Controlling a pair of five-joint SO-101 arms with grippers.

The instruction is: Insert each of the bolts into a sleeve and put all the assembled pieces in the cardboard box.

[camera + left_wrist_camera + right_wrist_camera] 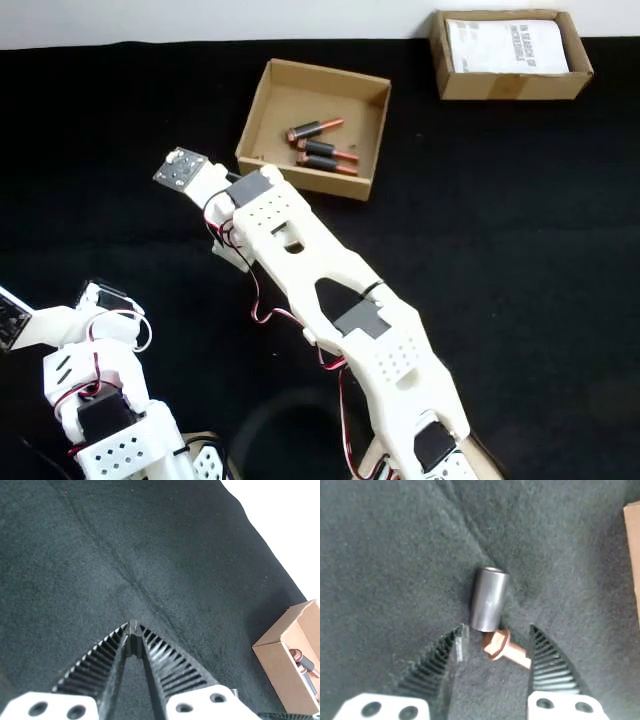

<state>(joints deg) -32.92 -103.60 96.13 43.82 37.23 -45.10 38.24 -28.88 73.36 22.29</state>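
A grey metal sleeve [490, 599] lies on the black cloth. A copper bolt [504, 649] lies beside it, its hex head against the sleeve's near end. My right gripper [497, 632] is open just above them, one finger on each side of the bolt. In the high view the right arm [300, 250] stretches to a spot just left of the cardboard box [262, 110], which holds three assembled pieces [320, 145]. My left gripper [133, 628] is shut on nothing over bare cloth, and the left arm [95, 370] is folded at the near left corner.
A second cardboard box [510, 84] with a printed sheet inside stands at the far right. The task's cardboard box [290, 655] also appears far off in the left wrist view. Black cloth [520, 250] covers the table, and a white wall runs along the back.
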